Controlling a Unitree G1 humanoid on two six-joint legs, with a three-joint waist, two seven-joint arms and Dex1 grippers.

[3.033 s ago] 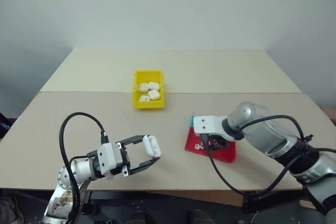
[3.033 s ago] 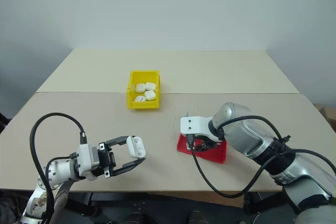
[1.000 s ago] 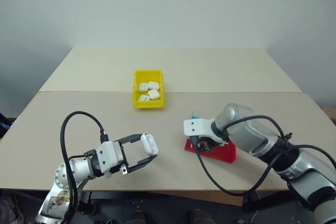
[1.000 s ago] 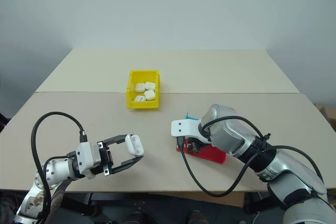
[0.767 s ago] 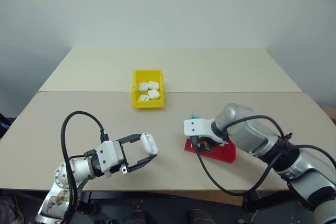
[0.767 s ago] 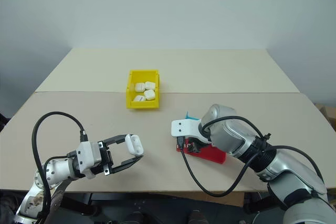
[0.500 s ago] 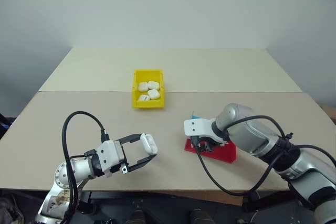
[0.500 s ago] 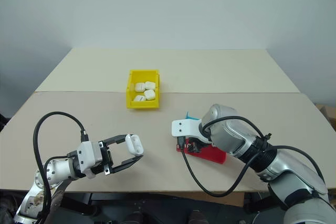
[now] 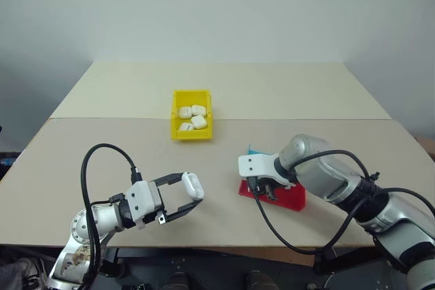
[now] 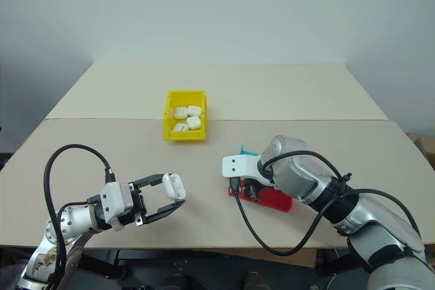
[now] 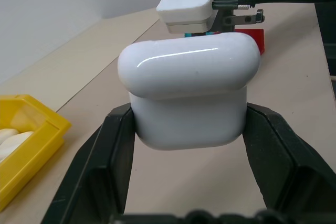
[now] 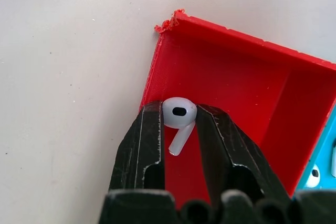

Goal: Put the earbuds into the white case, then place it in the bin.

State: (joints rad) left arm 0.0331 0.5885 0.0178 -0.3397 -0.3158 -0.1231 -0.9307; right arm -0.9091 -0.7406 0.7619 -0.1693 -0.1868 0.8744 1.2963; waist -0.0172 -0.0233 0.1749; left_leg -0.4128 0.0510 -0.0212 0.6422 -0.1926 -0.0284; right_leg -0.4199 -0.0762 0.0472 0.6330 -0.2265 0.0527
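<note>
The white case (image 11: 189,95) sits clenched between the two black fingers (image 11: 105,166) of the left claw (image 9: 185,195), lid open, held level above the near part of the surface (image 9: 102,147), well apart from everything else. From the left wrist camera you can see the case bridging the gap between the fingers, gripped at its lower half, with its rounded lid standing proud above them.

Over on the right, the action is in the tray (image 12: 236,82). The right claw (image 12: 179,145) points steeply down into the red compartment, and its fingers (image 12: 144,140) are pressed on either side of one earbud (image 12: 179,116). The bud's rounded head is squeezed between the fingertips, the stem slanting down into the gap between them. It sits close to the corner of the red compartment, near the wall; whether it is lifted off the tray floor or resting on it, I cannot tell. At the edge of that same view there's the blue compartment (image 12: 320,156) of the tray, with another earbud (image 12: 313,176) lying in it.

Farther back on the surface, the yellow bin (image 9: 192,115) stands with several white cases (image 9: 191,117) lying inside, well away from both claws.
</note>
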